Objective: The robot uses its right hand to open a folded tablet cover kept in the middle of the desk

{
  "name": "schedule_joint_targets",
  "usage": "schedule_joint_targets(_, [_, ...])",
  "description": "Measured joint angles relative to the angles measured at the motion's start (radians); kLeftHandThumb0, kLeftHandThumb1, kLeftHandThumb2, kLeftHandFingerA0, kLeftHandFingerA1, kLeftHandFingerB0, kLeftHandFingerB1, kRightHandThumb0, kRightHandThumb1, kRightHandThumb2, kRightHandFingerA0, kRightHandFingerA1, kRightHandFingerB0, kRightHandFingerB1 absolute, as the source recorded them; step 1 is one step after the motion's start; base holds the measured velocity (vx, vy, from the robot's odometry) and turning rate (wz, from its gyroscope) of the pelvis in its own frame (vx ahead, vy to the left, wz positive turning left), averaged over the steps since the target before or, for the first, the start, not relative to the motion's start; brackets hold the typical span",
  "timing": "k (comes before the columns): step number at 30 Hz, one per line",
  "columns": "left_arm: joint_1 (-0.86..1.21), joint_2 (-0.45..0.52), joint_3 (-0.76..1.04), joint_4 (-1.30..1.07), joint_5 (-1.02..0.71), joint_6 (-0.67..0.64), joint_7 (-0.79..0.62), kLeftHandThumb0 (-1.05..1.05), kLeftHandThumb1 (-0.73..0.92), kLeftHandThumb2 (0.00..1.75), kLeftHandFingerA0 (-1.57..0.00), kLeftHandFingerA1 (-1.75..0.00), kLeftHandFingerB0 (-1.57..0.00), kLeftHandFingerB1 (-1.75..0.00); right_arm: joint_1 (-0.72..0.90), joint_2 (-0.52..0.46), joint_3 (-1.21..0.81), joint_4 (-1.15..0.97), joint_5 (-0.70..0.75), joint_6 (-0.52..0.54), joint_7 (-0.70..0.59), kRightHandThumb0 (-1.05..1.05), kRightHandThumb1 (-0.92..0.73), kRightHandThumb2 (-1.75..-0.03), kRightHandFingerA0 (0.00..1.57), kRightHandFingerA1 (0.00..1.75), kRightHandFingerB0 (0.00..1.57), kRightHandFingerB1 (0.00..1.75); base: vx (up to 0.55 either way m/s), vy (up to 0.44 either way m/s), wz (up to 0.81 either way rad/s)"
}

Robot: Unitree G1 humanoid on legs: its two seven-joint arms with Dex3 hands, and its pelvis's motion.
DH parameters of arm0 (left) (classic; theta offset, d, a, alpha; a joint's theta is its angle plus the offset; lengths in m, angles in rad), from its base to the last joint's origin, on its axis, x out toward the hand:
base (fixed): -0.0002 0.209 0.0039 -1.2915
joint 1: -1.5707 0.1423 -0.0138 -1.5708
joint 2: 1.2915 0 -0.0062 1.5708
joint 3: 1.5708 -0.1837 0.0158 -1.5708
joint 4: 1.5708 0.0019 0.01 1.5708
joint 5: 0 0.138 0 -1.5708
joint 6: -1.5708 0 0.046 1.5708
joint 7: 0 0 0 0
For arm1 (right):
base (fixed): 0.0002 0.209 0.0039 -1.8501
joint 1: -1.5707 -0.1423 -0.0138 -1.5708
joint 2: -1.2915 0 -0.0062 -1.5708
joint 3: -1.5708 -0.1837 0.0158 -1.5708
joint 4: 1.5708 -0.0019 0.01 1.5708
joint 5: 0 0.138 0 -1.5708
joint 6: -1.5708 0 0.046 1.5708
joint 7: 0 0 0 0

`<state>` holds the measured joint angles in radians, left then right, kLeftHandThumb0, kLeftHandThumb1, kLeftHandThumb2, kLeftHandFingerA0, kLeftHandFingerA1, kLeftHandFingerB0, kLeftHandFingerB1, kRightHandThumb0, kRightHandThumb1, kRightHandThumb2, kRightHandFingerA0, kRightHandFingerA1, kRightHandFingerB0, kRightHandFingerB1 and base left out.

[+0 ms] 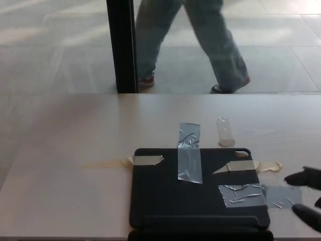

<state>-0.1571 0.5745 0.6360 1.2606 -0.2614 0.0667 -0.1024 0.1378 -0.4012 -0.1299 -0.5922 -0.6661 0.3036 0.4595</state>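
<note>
A black folded tablet cover (198,191) lies flat at the desk's near middle, held down by strips of grey and beige tape. My right hand (307,198) shows at the right edge of the head view, just right of the cover's right side, over the grey tape piece (283,197). Its black fingers (300,177) are spread apart with nothing between them. It is not touching the cover. My left hand is out of view.
The pale desk (75,145) carries a small clear plastic tube (224,132) behind the cover. A black post (122,45) stands beyond the desk's far edge. A person's legs (200,40) cross the tiled floor behind.
</note>
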Motion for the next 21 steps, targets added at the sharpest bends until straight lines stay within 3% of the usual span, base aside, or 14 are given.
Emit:
schedule_joint_targets(1, [0.003,0.000,0.000,0.000,0.000,0.000,0.000,-0.81,0.86,0.65,-0.72,-0.75,-0.54,-0.65,-0.017,-0.001,-0.031,0.012,0.011,0.000,0.000,-0.82,-0.69,-1.08,0.62,0.64,0.43,0.56,0.00,0.000,0.00])
schedule_joint_targets(2, [0.005,0.000,0.000,0.000,0.000,0.000,0.000,-0.81,0.85,0.66,-0.71,-0.74,-0.54,-0.65,-0.035,-0.003,-0.066,0.029,0.024,0.000,0.000,-0.84,-0.92,-0.68,0.71,0.50,0.48,0.43,0.00,0.000,0.00])
schedule_joint_targets(5, [0.009,0.000,0.000,0.000,0.001,0.000,0.000,-0.80,0.86,0.66,-0.71,-0.75,-0.53,-0.64,-0.069,-0.011,-0.155,0.082,0.059,-0.001,-0.001,-0.82,-0.92,-0.68,0.65,0.48,0.47,0.43,0.00,0.000,0.00])
schedule_joint_targets(17, [0.029,-0.001,0.000,0.000,0.002,0.000,0.000,-0.81,0.85,0.65,-0.74,-0.74,-0.54,-0.64,-0.086,-0.026,-0.489,0.357,0.181,-0.027,-0.035,-0.82,-0.90,-0.67,0.69,0.53,0.47,0.43,0.00,0.000,0.00])
schedule_joint_targets(20, [0.031,-0.001,0.000,0.000,0.002,0.000,0.000,-0.80,0.86,0.65,-0.76,-0.75,-0.55,-0.64,-0.086,-0.026,-0.564,0.442,0.207,-0.040,-0.057,-0.79,-0.92,-0.76,0.68,0.58,0.39,0.45,0.00,0.000,0.00])
schedule_joint_targets(21, [0.032,-0.001,0.000,0.000,0.002,0.000,0.000,-0.79,0.87,0.65,-0.77,-0.76,-0.54,-0.64,-0.086,-0.026,-0.599,0.486,0.219,-0.045,-0.068,-0.78,-0.92,-0.72,0.70,0.60,0.49,0.49,0.00,0.000,0.00])
